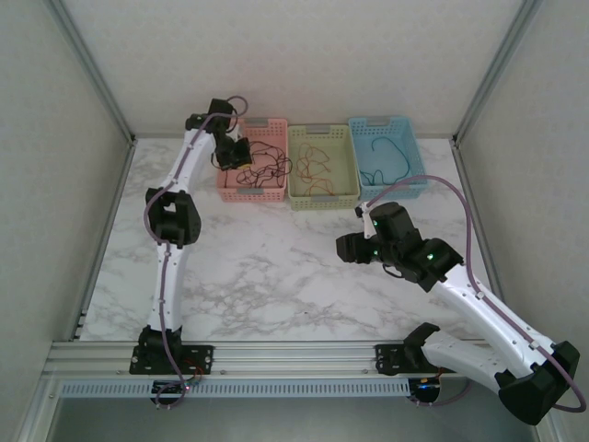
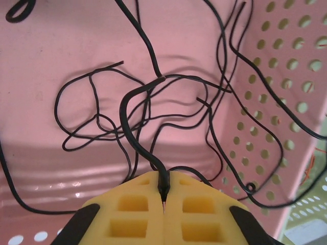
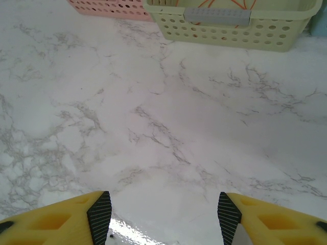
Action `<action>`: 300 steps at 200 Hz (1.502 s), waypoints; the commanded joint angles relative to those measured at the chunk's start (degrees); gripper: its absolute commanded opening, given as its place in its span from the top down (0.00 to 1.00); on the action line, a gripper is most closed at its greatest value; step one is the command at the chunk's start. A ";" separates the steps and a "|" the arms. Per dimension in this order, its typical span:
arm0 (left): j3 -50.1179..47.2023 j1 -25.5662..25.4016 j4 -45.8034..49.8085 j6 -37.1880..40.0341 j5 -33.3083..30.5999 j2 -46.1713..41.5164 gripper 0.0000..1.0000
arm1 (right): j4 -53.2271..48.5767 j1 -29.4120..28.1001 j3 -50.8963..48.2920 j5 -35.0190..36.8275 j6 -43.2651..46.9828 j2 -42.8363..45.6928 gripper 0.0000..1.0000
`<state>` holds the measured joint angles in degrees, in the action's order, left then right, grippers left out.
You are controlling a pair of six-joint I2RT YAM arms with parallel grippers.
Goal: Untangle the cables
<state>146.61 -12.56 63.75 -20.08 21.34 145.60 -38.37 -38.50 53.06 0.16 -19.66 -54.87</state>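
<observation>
So, three baskets line the bench's [image 1: 276, 267] far edge. The pink basket [image 1: 253, 194] holds tangled black cables [image 1: 269, 168], the green basket [image 1: 322, 198] orange cables [image 1: 317, 171], and the blue basket [image 1: 396, 190] a blue cable [image 1: 386, 155]. The left gripper [image 2: 163, 196] pinches one black cable [image 2: 161, 176] inside the pink basket. The right gripper [image 3: 163, 212] hangs wide over the bench.

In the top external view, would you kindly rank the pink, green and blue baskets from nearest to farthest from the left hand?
1. Pink basket: left end of the row; the left hand is right above it, shut on a black cable.
2. Green basket: middle of the row.
3. Blue basket: right end of the row.
</observation>
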 commanded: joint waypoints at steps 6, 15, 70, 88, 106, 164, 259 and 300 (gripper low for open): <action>2.72 -0.28 -1.46 -0.83 -0.65 0.47 1.00 | 0.58 -0.22 -0.94 0.28 -1.18 0.47 0.40; 2.75 -0.40 -1.54 -0.52 -2.80 0.64 1.00 | 0.54 -0.17 -0.94 0.23 -1.28 0.49 0.40; 2.79 -1.80 -0.83 4.99 -12.70 2.48 1.00 | -0.12 -0.18 -1.03 0.39 -1.78 0.95 0.40; 2.72 -2.23 -0.03 6.65 -15.42 3.02 1.00 | -0.10 -0.17 -1.20 0.23 -2.15 1.06 0.40; 2.80 -2.46 0.40 7.87 -16.71 3.86 1.00 | -0.10 -0.17 -1.38 0.19 -2.43 1.20 0.40; 3.87 -2.72 1.67 9.97 -21.49 5.97 1.00 | -0.65 -0.19 -1.48 0.28 -2.80 1.84 0.40; 4.62 -3.17 2.46 13.26 -25.35 5.79 0.88 | -0.30 -0.18 -1.73 -0.16 -3.29 1.35 0.40; 4.57 -3.35 1.33 12.05 -24.60 1.46 0.67 | -0.34 -0.17 -1.73 -0.16 -3.36 1.54 0.40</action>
<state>149.58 -15.70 63.31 -7.60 -2.26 150.74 -38.41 -38.50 52.05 0.14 -22.13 -53.84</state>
